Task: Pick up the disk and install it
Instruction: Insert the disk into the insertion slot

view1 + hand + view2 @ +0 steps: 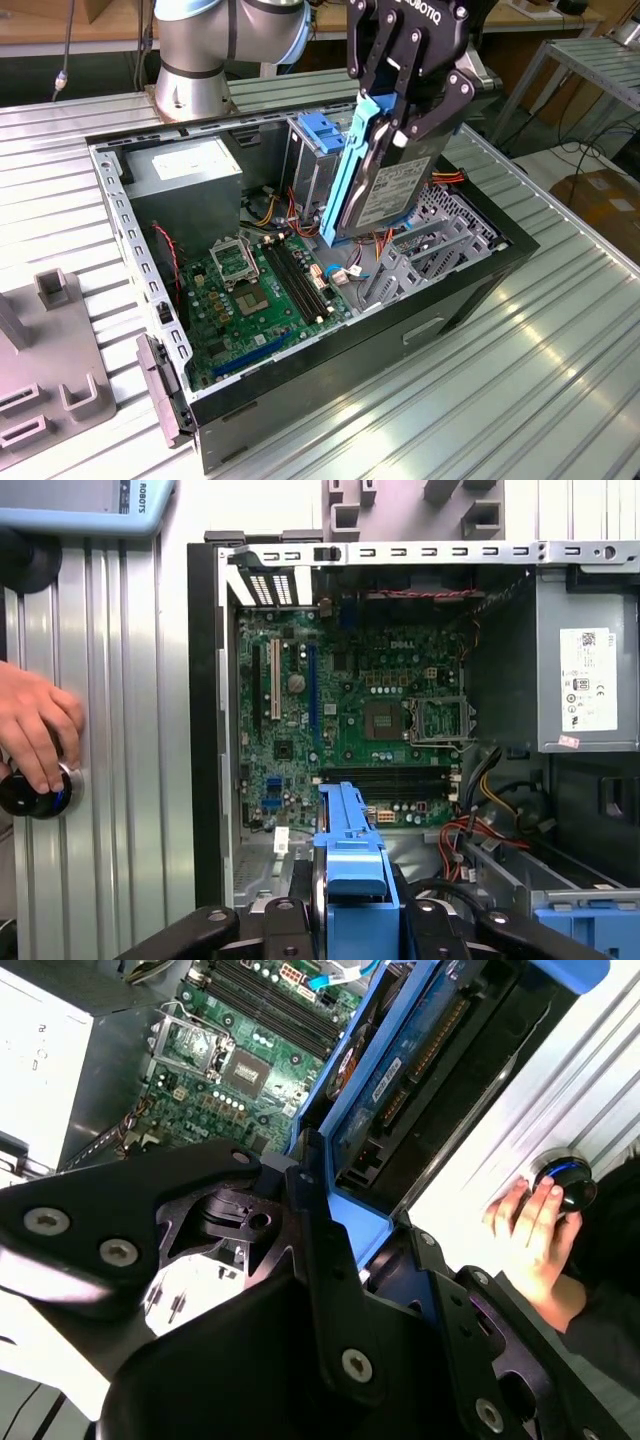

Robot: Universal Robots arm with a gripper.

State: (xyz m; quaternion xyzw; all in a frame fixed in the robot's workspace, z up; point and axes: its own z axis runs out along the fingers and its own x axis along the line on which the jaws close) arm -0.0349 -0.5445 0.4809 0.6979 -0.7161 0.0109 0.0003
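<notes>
The disk point(385, 185), in its blue frame, hangs upright and slightly tilted over the open computer case point(330, 370). Its lower end dips inside the case, just beside the green circuit board point(255, 290) and over the grey metal bay on the far side of the case from the grey power box point(185, 170). The hand point(405, 105) is clamped on the disk's upper end, with fingers on both faces. In the first wrist view the blue frame point(350, 850) points down into the case.

The pick-up looks done, since the disk is carried clear of the desk point(480, 400). The installing is not: the disk isn't yet seated in any slot, and I can't tell whether its lower edge touches anything.
</notes>
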